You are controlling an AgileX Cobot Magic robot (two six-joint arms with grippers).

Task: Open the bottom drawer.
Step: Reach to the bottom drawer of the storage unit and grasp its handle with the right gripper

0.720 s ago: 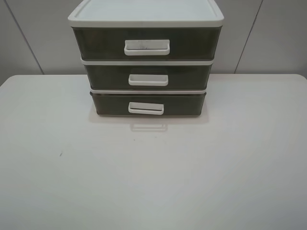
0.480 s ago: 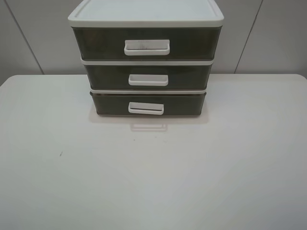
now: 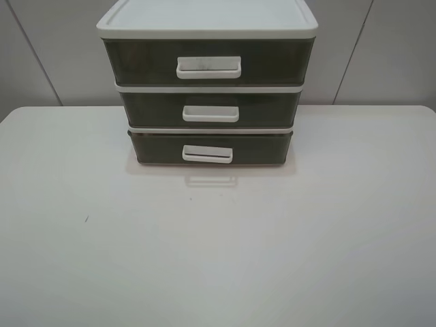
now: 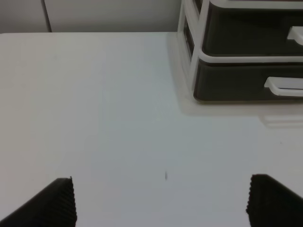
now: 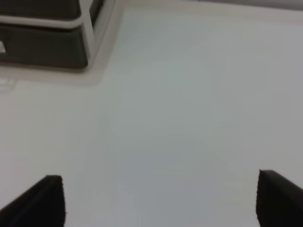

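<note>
A white-framed cabinet [image 3: 208, 24] with three smoky brown drawers stands at the back middle of the white table [image 3: 218, 245]. The bottom drawer [image 3: 157, 148] is shut, its small white loop handle [image 3: 207, 154] facing me. It also shows in the left wrist view [image 4: 227, 82] and partly in the right wrist view [image 5: 42, 49]. Neither arm shows in the exterior high view. My left gripper [image 4: 161, 201] is open over the bare table, well short of the cabinet. My right gripper [image 5: 158, 201] is open too, off the cabinet's right corner.
The middle drawer [image 3: 150, 107] and the taller top drawer [image 3: 139, 61] are shut above the bottom one. A grey panelled wall [image 3: 381, 54] stands behind the table. A small dark speck [image 3: 86, 219] lies on the table's left.
</note>
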